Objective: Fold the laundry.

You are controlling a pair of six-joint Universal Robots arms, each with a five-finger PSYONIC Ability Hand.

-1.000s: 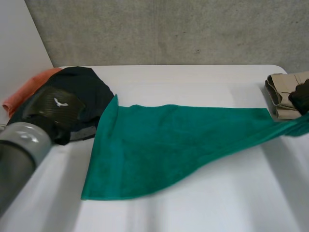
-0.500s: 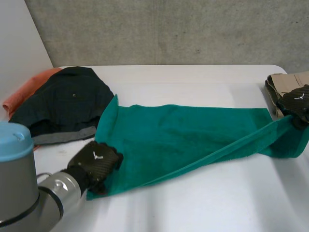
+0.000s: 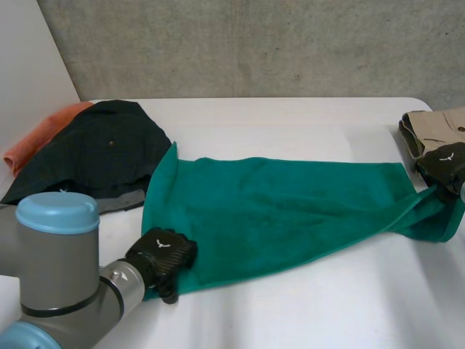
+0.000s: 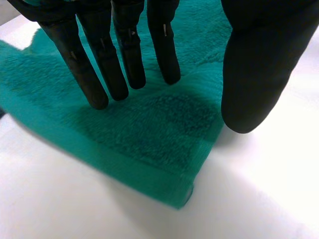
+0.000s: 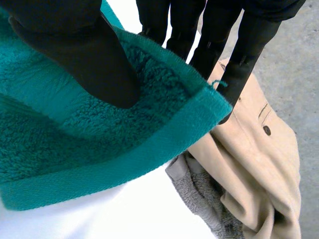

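Note:
A green towel (image 3: 276,211) lies spread across the middle of the white table (image 3: 290,123). My left hand (image 3: 161,254) rests at its near left corner. In the left wrist view its fingers (image 4: 124,55) are straight over the green towel (image 4: 149,124), with the thumb held apart, so it is open. My right hand (image 3: 445,163) holds the towel's right corner raised off the table at the far right. There the thumb (image 5: 84,55) pinches the green towel's hem (image 5: 164,134) against the fingers.
A black garment (image 3: 94,156) lies at the back left on top of an orange cloth (image 3: 43,134). A beige garment (image 3: 429,131) sits at the right edge just behind my right hand, with a grey cloth (image 5: 199,194) under the beige garment (image 5: 249,159).
My left arm has swung in from over the black garment, and its hand has come down on the towel's near left corner. The right hand has lowered slightly with its corner.

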